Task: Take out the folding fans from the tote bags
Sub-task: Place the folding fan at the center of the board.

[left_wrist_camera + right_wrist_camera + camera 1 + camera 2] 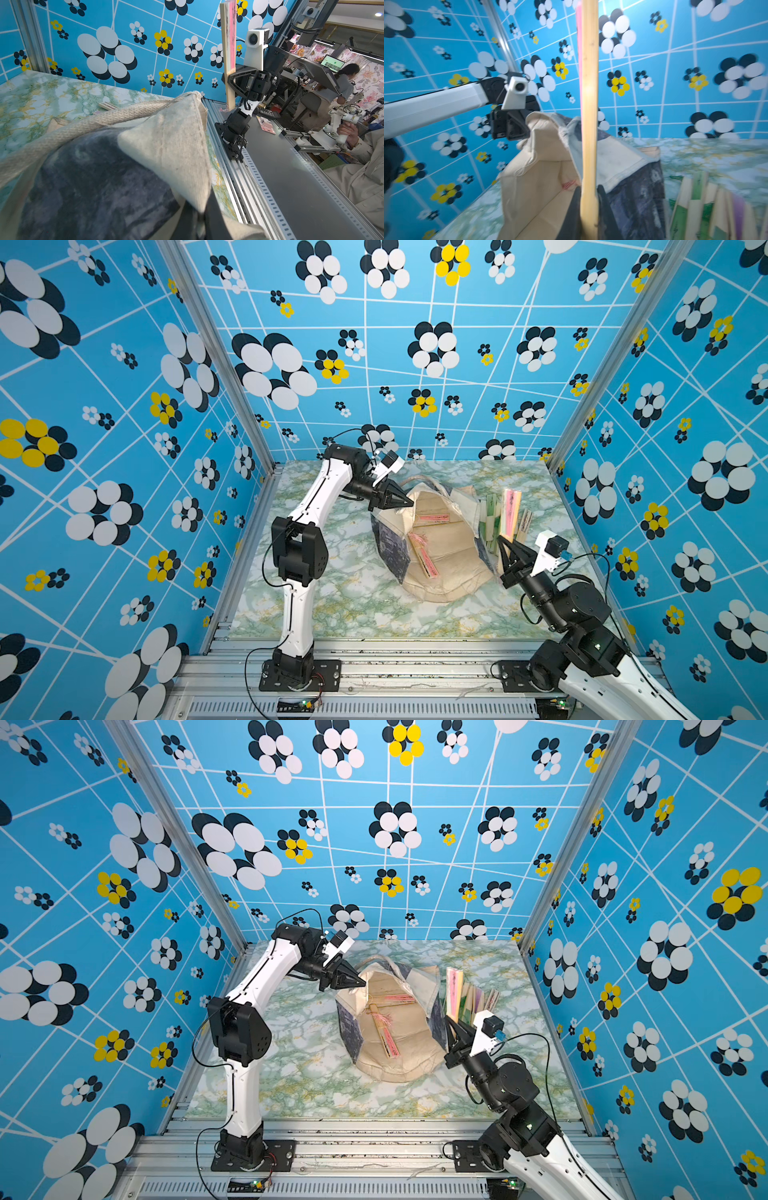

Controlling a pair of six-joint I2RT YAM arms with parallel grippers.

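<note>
- The marbled table (332, 605) carries everything. We judge the job to be midway, with one fan out of the bag and lifted but not yet laid down.
- The bag (453, 572) slumps in the middle of the table, its mouth gaping upward so that the cream lining shows in both top views.
- The left gripper (409, 502) has its jaws pressed together on the bag's far left rim and holds that corner up. In the left wrist view the cloth drapes down from the pinch.
- The right gripper (508, 540) is just beside the bag's right side, its jaws pinching the lower end of a fan.
- The pile of fans (490, 522) lies on the table just to the right of the bag. They lie side by side and show green and purple edges in the right wrist view.
- The held fan (510, 508) has a pink edge and stands upright above that pile.
- Two fans remain inside the bag, both pink-edged: one near the middle (433, 517) and one nearer us with a pink tassel (424, 558).
- Next, we think, the held fan should be lowered beside the pile and released, and then the arm should reach back in. The mouth must stay lifted, and fans lying flat on soft cloth may be awkward to pinch.
</note>
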